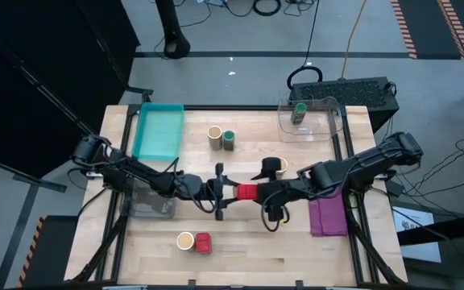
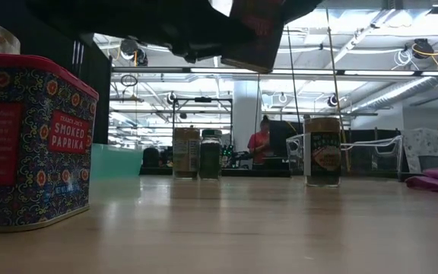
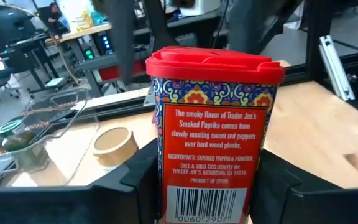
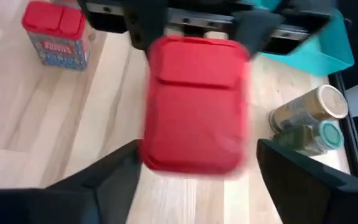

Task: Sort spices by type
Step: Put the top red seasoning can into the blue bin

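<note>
We are holding a red blocky paprika tin (image 1: 248, 192) lifted above the wooden desk (image 1: 296, 242) at centre, pinched by the left end effector (image 1: 225, 192) from nine o'clock. The right end effector (image 1: 269, 196), fingers spread, is facing it from three o'clock, just beside. The tin's long axis is roughly upright. Its matching red tin (image 1: 203, 242) is sitting at seven o'clock, nearer the left arm.

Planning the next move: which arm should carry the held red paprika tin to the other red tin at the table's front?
Probably left. The left gripper grips the held tin; the right gripper is open. The other red tin lies on the left arm's side.
</note>
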Robot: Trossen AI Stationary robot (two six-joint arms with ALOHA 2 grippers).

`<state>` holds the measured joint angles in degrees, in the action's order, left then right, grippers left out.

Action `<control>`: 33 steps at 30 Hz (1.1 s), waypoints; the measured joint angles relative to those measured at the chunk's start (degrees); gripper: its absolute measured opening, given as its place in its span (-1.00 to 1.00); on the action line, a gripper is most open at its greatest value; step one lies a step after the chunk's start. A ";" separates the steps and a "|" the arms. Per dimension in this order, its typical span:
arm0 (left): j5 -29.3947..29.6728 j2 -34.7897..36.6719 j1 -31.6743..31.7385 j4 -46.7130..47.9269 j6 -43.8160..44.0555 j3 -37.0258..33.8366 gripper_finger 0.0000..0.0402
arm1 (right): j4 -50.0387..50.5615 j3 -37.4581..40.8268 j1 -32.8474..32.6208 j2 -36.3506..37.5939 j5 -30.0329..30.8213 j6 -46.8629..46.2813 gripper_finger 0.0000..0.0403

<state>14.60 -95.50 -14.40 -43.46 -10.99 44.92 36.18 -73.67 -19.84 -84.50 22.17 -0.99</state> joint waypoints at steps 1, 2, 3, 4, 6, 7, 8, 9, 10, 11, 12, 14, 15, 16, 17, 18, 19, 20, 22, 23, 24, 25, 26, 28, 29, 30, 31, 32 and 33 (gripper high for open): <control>0.25 0.00 -0.39 -0.51 0.01 0.00 -0.12 | 0.85 0.00 -0.38 1.08 -0.09 -0.97 0.54; 0.54 0.00 -0.81 -1.24 -0.02 -0.03 -0.12 | 1.99 0.00 -0.94 2.33 0.02 -2.08 0.55; 0.90 0.00 -1.31 -2.44 -0.24 -0.23 -0.12 | 3.38 0.01 -1.56 3.68 0.23 -3.42 0.55; 0.97 0.00 -1.90 -3.99 -0.91 -0.46 -0.12 | 4.38 0.27 -2.38 5.16 0.53 -4.97 0.55; 0.93 0.00 -3.31 -9.11 -3.02 -0.94 -0.12 | 3.87 2.94 -4.32 8.85 1.26 -7.43 0.52; 0.91 0.00 -3.99 -12.50 -4.23 -1.30 -0.12 | 2.05 5.18 -5.47 10.61 2.06 -8.53 0.50; 0.89 0.02 -4.68 -15.58 -5.35 -1.63 -0.12 | -1.11 7.87 -6.69 12.33 2.85 -9.27 0.48; 0.85 0.04 -5.26 -18.35 -6.06 -2.07 -0.12 | -5.89 11.38 -7.98 13.89 3.88 -9.73 0.48; 0.86 0.04 -5.71 -20.67 -6.48 -2.52 -0.12 | -10.94 14.98 -9.04 15.14 5.38 -9.76 0.48; 0.87 0.04 -6.07 -22.06 -6.74 -2.77 -0.12 | -16.31 18.63 -10.06 16.07 7.19 -9.13 0.48; 0.89 0.04 -6.49 -22.83 -6.92 -2.86 -0.12 | -22.87 22.21 -10.77 16.64 8.96 -7.69 0.47; 0.89 0.04 -6.82 -23.34 -6.92 -2.86 -0.12 | -38.20 28.08 -11.08 16.67 10.34 -2.92 0.47; 0.91 0.04 -6.88 -23.56 -6.90 -2.86 -0.12 | -45.31 30.27 -10.99 16.22 9.83 -0.45 0.47; 0.89 0.04 -6.90 -23.62 -6.55 -2.86 -0.12 | -51.53 31.87 -10.75 15.57 8.81 1.58 0.47; 0.87 0.04 -6.90 -23.83 -6.15 -2.86 -0.12 | -56.26 32.78 -10.42 14.72 8.01 3.07 0.47; 0.86 0.04 -6.90 -24.02 -5.87 -2.86 -0.12 | -58.76 33.10 -10.18 13.83 7.54 4.16 0.47; 0.89 0.04 -6.90 -24.36 -5.88 -2.86 -0.12 | -59.99 33.13 -9.97 12.97 7.48 4.88 0.47; 0.89 0.04 -6.90 -24.76 -5.89 -2.86 -0.12 | -60.93 33.09 -9.66 12.15 7.46 5.36 0.47; 0.91 0.04 -6.82 -25.23 -5.89 -2.67 -0.12 | -61.86 32.34 -8.46 10.24 6.73 5.61 0.47; 0.91 0.04 -6.65 -25.22 -5.89 -2.52 -0.12 | -62.00 31.99 -7.94 9.26 6.15 5.67 0.47; 0.93 0.04 -6.48 -25.18 -5.87 -2.44 -0.12 | -62.10 31.91 -7.51 8.39 6.08 5.80 0.47; 0.95 0.04 -6.30 -25.18 -5.87 -2.44 -0.12 | -62.74 31.91 -7.10 7.54 6.08 6.16 0.47; 1.01 0.04 -6.03 -25.02 -5.85 -2.42 -0.12 | -64.22 31.91 -6.54 6.77 6.00 6.79 0.47; 1.56 0.04 -5.76 -24.55 -5.73 -2.38 -0.12 | -67.07 31.85 -5.23 5.87 4.70 8.08 0.47; 1.79 0.04 -5.71 -24.52 -5.29 -2.38 -0.12 | -68.66 31.82 -4.44 5.49 2.81 8.68 0.47; 2.05 0.04 -5.73 -24.53 -4.75 -2.39 -0.12 | -69.96 31.81 -3.61 5.08 0.80 9.02 0.47; 2.11 0.04 -5.72 -24.57 -4.58 -2.38 -0.12 | -70.57 31.80 -2.88 4.78 -0.87 9.18 0.47; 2.17 0.04 -5.66 -24.51 -4.49 -2.38 -0.12 | -70.55 31.80 -2.20 4.68 -2.12 9.18 0.47; 2.15 0.04 -5.64 -24.32 -4.49 -2.38 -0.12 | -70.19 31.80 -1.59 4.67 -3.10 9.16 0.47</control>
<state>16.76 -95.46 -20.03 -67.77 -15.49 42.54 -34.01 -41.87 -21.42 -79.83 19.07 8.17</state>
